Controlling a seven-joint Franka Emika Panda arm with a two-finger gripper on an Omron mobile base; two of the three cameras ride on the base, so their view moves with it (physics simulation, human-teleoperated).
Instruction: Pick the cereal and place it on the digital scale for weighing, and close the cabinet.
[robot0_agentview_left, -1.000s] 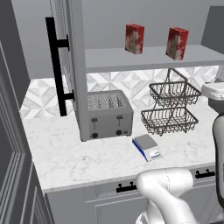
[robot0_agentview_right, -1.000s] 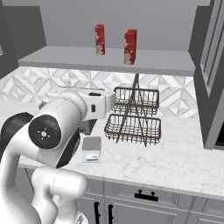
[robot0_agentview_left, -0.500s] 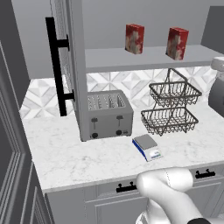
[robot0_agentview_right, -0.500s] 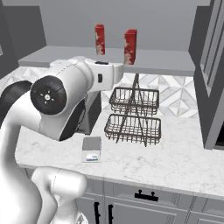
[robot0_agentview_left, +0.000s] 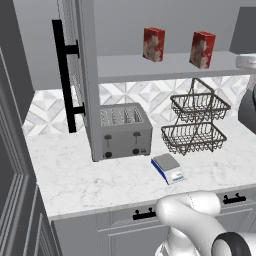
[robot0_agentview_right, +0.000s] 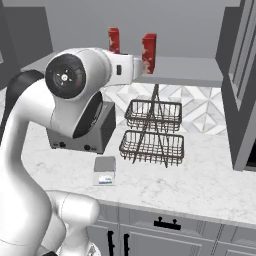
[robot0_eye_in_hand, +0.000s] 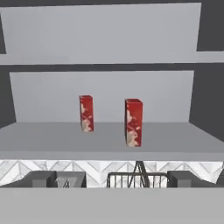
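Facing your jaws, spread wide and empty, the cereal (robot0_eye_in_hand: 133, 122) stands upright on the cabinet (robot0_eye_in_hand: 105, 142) shelf ahead; a second box (robot0_eye_in_hand: 86, 113) stands left. Below them, the scale (robot0_agentview_left: 168, 167) lies on the surface (robot0_agentview_left: 90, 180).

Toaster (robot0_agentview_left: 125, 131) beside wire basket rack (robot0_agentview_left: 196, 125)

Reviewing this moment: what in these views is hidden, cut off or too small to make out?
- Digital scale display: too small to read in either base view.
- Toaster, right base view: largely hidden behind the arm.
- Cabinet right door, left base view: cut off by the frame edge.
- Cereal and second box: front print too blurred to read.
- Wire basket rack, hand view: lower part hidden at the bottom.
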